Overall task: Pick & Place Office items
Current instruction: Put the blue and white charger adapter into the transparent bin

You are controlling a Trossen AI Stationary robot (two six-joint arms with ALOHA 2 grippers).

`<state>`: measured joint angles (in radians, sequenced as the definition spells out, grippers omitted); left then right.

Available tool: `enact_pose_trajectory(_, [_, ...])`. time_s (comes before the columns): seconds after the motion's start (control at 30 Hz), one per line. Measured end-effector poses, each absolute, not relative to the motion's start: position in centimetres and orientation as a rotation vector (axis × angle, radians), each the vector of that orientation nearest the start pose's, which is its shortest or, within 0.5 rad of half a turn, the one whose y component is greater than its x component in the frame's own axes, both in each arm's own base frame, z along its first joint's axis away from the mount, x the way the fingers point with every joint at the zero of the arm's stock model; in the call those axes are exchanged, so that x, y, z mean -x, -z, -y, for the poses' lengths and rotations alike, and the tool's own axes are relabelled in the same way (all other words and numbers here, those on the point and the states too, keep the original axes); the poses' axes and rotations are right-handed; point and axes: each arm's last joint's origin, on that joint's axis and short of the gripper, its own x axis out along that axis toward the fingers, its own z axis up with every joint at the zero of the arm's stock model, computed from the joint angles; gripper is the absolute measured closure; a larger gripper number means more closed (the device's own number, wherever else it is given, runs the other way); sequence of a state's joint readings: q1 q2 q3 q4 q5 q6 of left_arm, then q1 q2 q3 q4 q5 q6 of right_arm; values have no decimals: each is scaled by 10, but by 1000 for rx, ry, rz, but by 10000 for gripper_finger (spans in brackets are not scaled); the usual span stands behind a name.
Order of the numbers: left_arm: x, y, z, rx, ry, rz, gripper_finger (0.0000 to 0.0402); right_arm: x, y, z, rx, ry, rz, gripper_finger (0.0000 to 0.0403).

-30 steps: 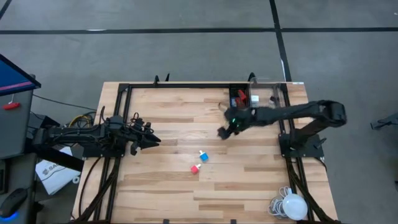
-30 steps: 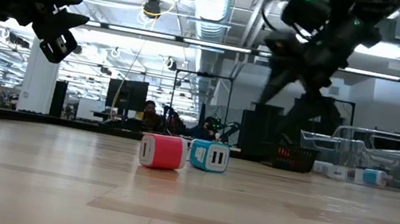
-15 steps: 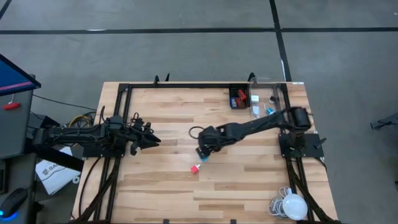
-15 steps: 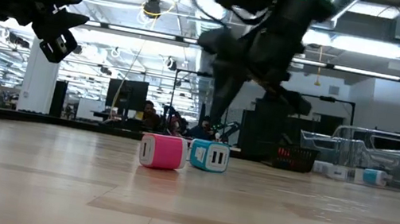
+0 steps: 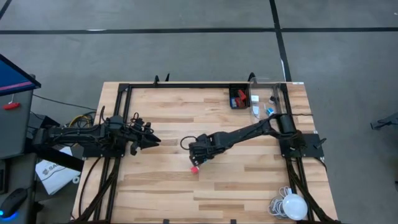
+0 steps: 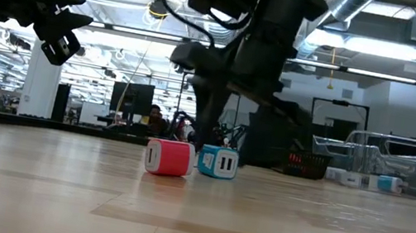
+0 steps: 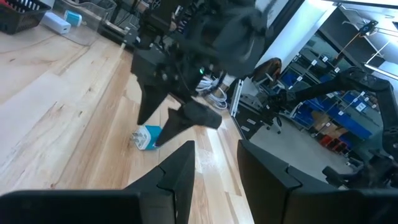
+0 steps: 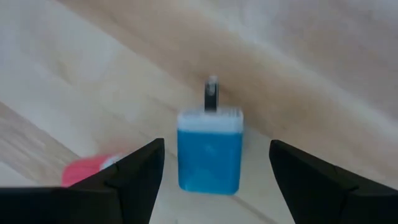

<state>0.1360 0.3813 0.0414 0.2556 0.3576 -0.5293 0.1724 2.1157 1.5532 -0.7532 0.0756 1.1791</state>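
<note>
blue item [image 8: 209, 155] lies between the right tool's [image 8: 211, 171] wide-open fingers (unheld).

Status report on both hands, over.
Right hand open, over blue charger. Left hand waiting at table's left. Red charger close beside blue.
</note>
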Motion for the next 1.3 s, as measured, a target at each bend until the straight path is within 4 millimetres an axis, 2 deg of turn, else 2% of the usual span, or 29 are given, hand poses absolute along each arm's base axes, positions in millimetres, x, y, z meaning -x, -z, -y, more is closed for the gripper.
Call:
enact_pose_trajectory(0.27, [-121, -169, -6, 548, 195, -139, 284, -411, -141, -70, -875, 779, -1209, 124])
enact_pose_trajectory(0.37, [-121, -169, -6, 548, 195, -139, 284, -411, -139, -70, -871, 798, -1206, 143])
enact_pose_trajectory(0.5, [-121, -169, -6, 548, 196, -139, 284, -410, -137, -67, -869, 814, -1212, 210])
enact_pose_trajectory(0.7, [-121, -169, -6, 548, 198, -140, 284, -413, -139, -65, -867, 791, -1181, 365])
enact_pose_trajectory(0.77, [-121, -169, -6, 548, 199, -140, 284, -418, -141, -68, -883, 747, -1139, 393])
enact_pose_trajectory(0.9, [-121, -169, -6, 548, 199, -140, 284, -421, -153, -81, -954, 695, -1077, 384])
enact_pose_trajectory(1.0, [-121, -169, -6, 547, 199, -140, 284, -423, -160, -92, -993, 637, -1033, 395])
enact_pose_trajectory(1.1, [-121, -169, -6, 547, 198, -139, 284, -423, -177, -106, -988, 538, -976, 399])
enact_pose_trajectory(1.2, [-121, -169, -6, 546, 200, -135, 284, -419, -196, -115, -883, 446, -928, 396])
enact_pose_trajectory(1.3, [-121, -170, -6, 543, 200, -122, 284, -414, -209, -109, -733, 401, -924, 396])
